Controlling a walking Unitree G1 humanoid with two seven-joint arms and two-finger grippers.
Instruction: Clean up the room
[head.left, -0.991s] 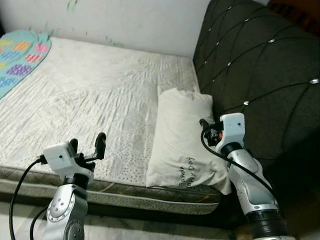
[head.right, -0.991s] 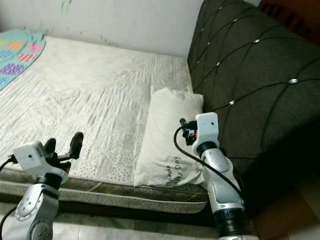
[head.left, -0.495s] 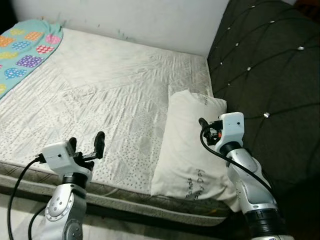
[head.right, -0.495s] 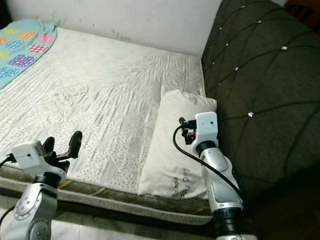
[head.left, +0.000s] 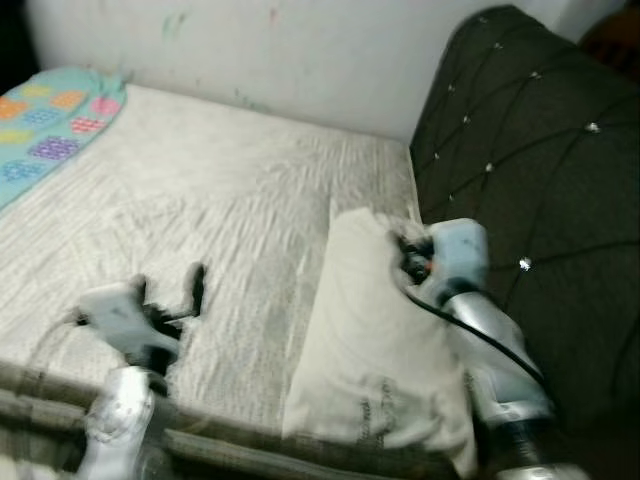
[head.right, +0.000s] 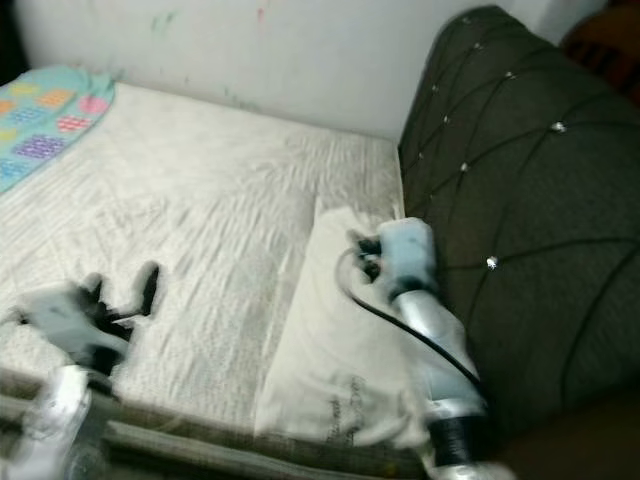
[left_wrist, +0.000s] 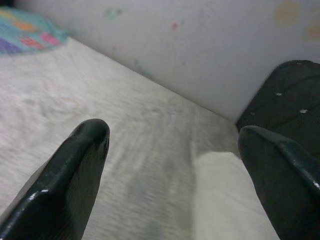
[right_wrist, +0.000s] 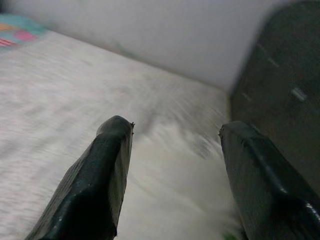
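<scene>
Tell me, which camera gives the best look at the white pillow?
The right eye view: the pillow lies whole beside the dark headboard, though blurred. The left eye view shows much the same; each wrist view catches just part of it.

Bed (head.left: 200, 210) fills the middle, wall (head.left: 280, 50) directly behind it. Headboard (head.left: 530, 180) stands at the bed's right end. Pillow (head.left: 370, 340) lies on the bed, right side, just beside the headboard, reaching to the bed's near edge. Blanket (head.left: 50, 115) lies on the bed's far left corner (partly cut by frame edge). Left gripper (head.left: 168, 292) hangs over the bed's near left edge; right gripper (right_wrist: 172, 132) is above the pillow's far end, w/ headboard to its right.
</scene>
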